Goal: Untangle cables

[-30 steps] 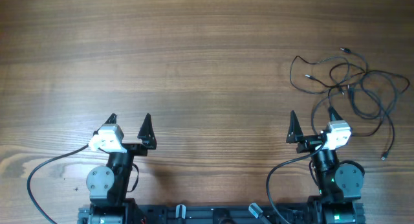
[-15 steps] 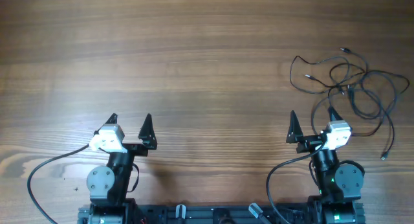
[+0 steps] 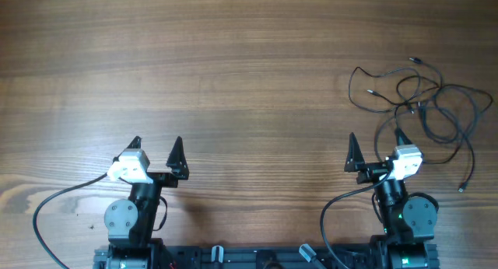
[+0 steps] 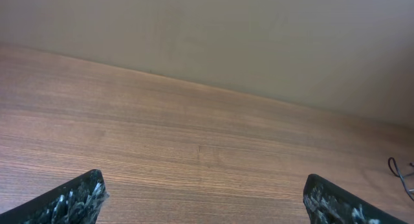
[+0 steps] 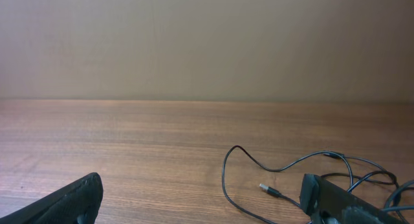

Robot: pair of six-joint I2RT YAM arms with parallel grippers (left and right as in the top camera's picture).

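Note:
The cables point(image 3: 421, 107) lie in one loose tangle of thin black cords at the far right of the wooden table, with small plug ends sticking out. My right gripper point(image 3: 376, 141) stands open just in front of the tangle and a little to its left, holding nothing. In the right wrist view the cables point(image 5: 223, 175) loop ahead of the right finger, and one plug point(image 5: 268, 189) points left; the right gripper point(image 5: 202, 198) has a cable loop and that plug in view between its fingers. My left gripper point(image 3: 156, 143) is open and empty, far to the left. The left gripper point(image 4: 204, 198) faces bare table, with a bit of cable point(image 4: 391, 163) at the right edge.
The wooden table point(image 3: 233, 82) stretches wide to the left of the cords and beyond them. Both arm bases point(image 3: 128, 218) sit at the near edge, each with a thicker black wire point(image 3: 47, 203) curling from it. A plain wall rises behind the table's far edge.

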